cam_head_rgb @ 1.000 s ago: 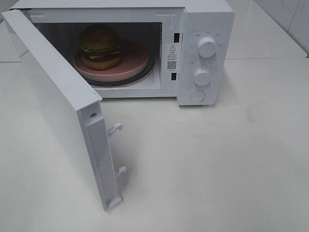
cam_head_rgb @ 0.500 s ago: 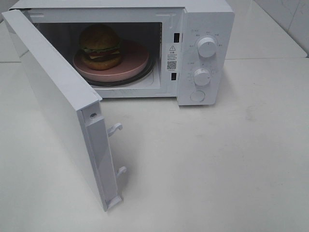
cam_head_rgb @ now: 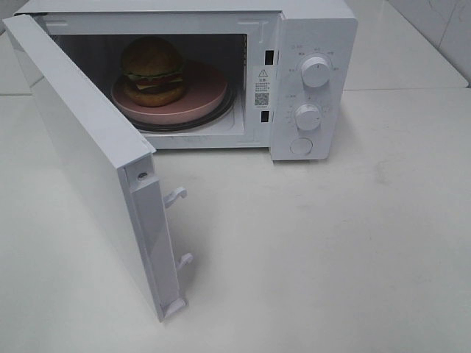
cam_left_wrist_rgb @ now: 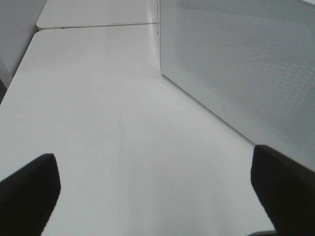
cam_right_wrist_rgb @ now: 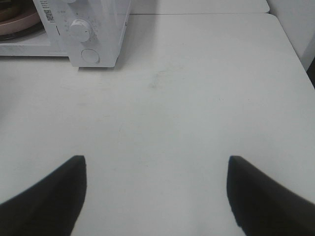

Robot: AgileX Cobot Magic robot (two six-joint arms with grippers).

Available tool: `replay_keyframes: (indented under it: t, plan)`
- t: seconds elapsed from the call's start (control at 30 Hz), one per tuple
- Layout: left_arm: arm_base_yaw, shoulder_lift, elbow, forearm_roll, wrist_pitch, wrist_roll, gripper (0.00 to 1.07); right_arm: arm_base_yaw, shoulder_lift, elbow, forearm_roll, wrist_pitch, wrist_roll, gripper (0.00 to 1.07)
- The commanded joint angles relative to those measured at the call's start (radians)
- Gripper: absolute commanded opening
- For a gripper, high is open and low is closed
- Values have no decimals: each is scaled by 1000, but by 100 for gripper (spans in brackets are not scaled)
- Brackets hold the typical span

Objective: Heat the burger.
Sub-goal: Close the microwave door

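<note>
door-closing is being judged as the step in hand, with the food already loaded. nearest, the left gripper (cam_left_wrist_rgb: 152, 155) is being held with its fingers spread wide and nothing between them, close by the outer face of the door (cam_head_rgb: 81, 162). the right gripper (cam_right_wrist_rgb: 156, 160) is likewise being carried wide and empty above the white table (cam_head_rgb: 353, 243), well apart from the microwave (cam_head_rgb: 309, 29). neither gripper is being caught by the high view.

the door is being seen swung far out toward the camera, its latch hooks (cam_head_rgb: 176, 195) pointing into open air. a flat push on the outer face, near the free edge, is being called for, carried round the hinge's arc until both hooks are being taken up by the slots in the frame. a shove close to the hinge is being judged likely to shift the whole oven.

farther back, inside the open cavity, the burger (cam_head_rgb: 152, 71) is being shown upright on the pink plate (cam_head_rgb: 206, 99), toward the plate's left side.

being counted: one burger, one plate, one microwave, one door, two latch hooks, two knobs (cam_head_rgb: 315, 71), one round button (cam_head_rgb: 301, 145) and two grippers.
</note>
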Motion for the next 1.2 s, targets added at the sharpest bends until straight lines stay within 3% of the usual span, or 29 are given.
replay_keyframes:
  t: [0.03, 1.2]
  plan:
    - [1, -18, 4, 0, -3, -1, 98, -8, -30, 3, 3, -10, -14, 76]
    - [1, -18, 3, -4, -4, -1, 98, -8, -30, 3, 3, -10, -14, 76]
